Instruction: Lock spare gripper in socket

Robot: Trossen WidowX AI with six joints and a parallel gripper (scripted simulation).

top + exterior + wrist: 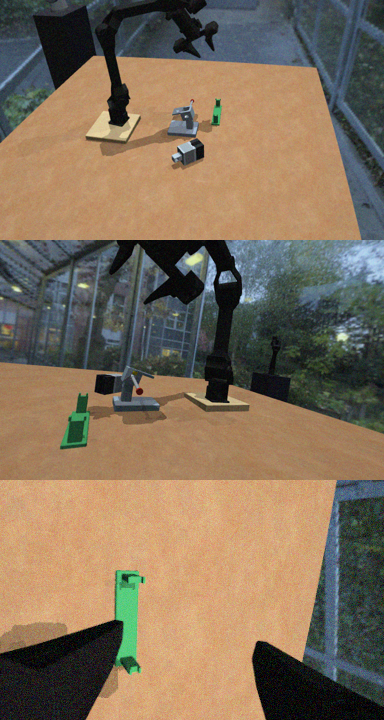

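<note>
The grey mount [176, 129] [135, 405] stands on the table with a tilted socket on its post. The lock pin [191, 102] [135, 384] sits through the socket, its red-tipped end sticking out at one side; its other end shows as a small pale spot on the opposite face. The spare gripper [188, 152] [106, 384], a grey and black block with a pale square spigot, lies on the table beside the mount. My gripper [207, 54] [127, 288] [189, 640] is open and empty, high above the table, well clear of mount and pin.
A green rack [216, 111] [65, 440] [128, 625] with two notched uprights stands on the table on the side of the mount where the red tip points. The arm's pale base plate [97, 133] [237, 407] is on the mount's other side.
</note>
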